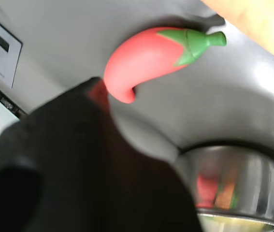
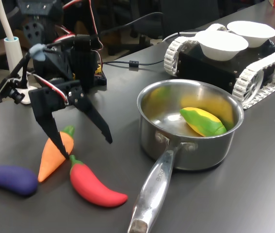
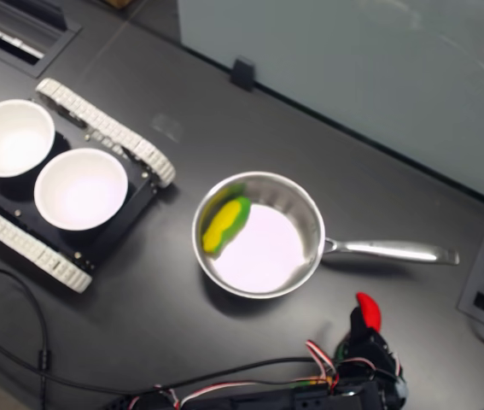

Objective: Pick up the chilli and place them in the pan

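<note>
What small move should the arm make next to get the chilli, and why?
Probably lower the open hand a little and shift it toward the middle of the chilli, then close. In the first exterior view the fingers hang spread above the chilli's stem end, with one tip down beside the carrot, and nothing is gripped yet. The chilli lies flat on the table, outside the pan.

A dark gripper finger point(image 1: 86, 159) fills the foreground, its tip just beside the red chilli point(image 1: 146, 60) lying on the grey table point(image 1: 223, 96); the steel pan point(image 1: 236, 181) nearby; an orange carrot point(image 1: 257, 21) at the edge.
</note>
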`<state>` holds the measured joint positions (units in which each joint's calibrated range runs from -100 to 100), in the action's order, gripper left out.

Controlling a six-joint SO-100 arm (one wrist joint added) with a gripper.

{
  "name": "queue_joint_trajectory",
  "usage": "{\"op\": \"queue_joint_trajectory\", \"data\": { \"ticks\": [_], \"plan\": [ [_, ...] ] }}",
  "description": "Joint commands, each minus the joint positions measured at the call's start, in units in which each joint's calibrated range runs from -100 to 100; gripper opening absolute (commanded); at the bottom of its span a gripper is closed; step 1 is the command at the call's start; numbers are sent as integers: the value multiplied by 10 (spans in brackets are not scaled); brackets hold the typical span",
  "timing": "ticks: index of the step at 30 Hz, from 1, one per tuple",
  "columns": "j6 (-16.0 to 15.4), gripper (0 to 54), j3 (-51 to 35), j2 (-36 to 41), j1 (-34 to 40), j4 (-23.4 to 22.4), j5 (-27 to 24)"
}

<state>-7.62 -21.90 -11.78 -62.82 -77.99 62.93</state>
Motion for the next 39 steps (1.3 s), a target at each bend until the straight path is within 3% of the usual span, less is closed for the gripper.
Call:
{"op": "queue_joint_trajectory", "data": {
  "ticks": [1,7,30,39],
  "plan": [
    [13,335,-42,9,2,22,8],
    [18,336,-11,6,7,48,15],
    [38,328,37,-28,33,68,25],
    [46,324,72,-41,43,101,23]
  ]
}}
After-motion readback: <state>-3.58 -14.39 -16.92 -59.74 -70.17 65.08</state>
